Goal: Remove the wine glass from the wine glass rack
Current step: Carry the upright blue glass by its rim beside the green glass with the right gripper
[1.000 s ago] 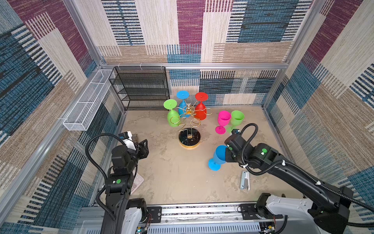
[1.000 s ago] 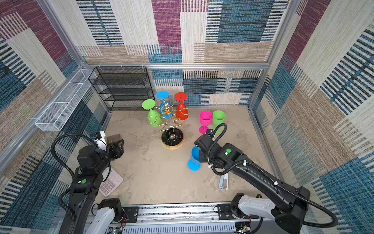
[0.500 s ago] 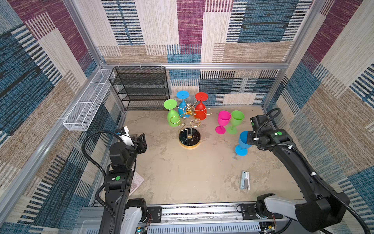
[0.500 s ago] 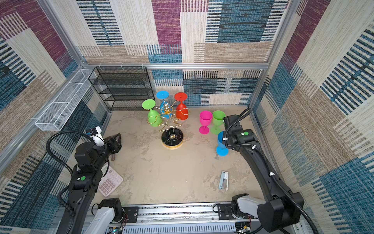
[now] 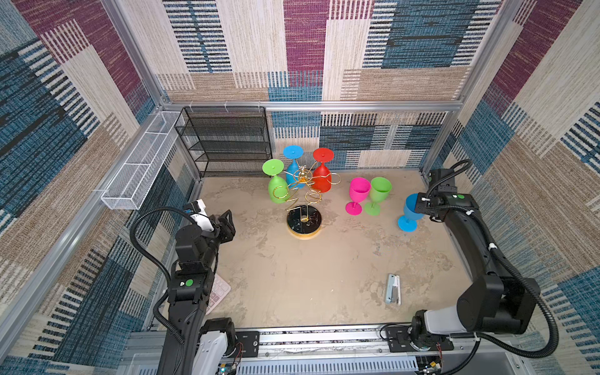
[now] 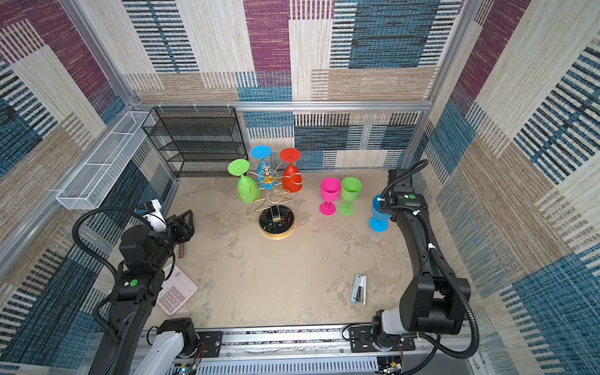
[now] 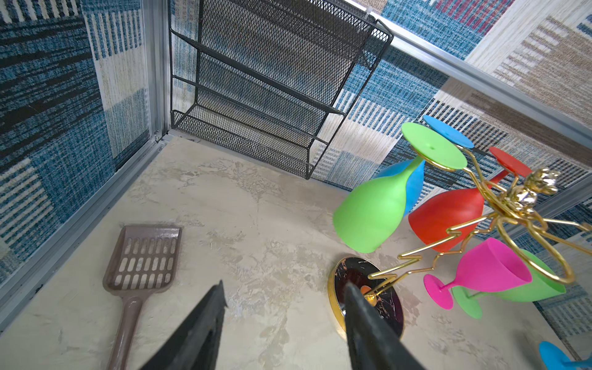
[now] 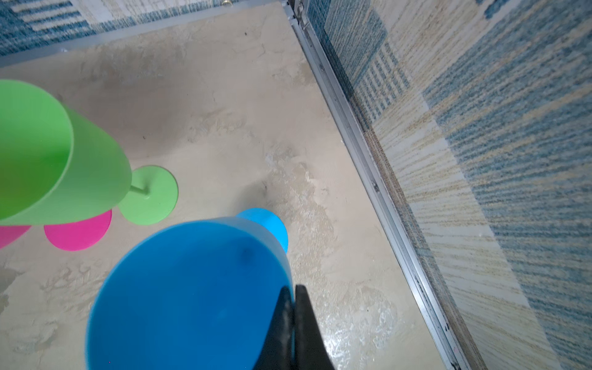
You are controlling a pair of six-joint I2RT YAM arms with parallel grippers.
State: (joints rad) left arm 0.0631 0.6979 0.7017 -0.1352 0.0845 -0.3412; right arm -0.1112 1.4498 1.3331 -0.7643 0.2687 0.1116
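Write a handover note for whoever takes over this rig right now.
Left gripper: open, empty, facing the wine glass rack.
Right gripper: shut on the rim of an upright blue glass near the right edge of the table.
Done: pink glass and standing green glass on the table.
Left: release it; hanging green glass, hanging blue glass, hanging red glass are on the rack.

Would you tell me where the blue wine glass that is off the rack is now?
The blue glass is upright at the right side in both top views, just right of the standing green glass, its rim pinched by the right gripper.
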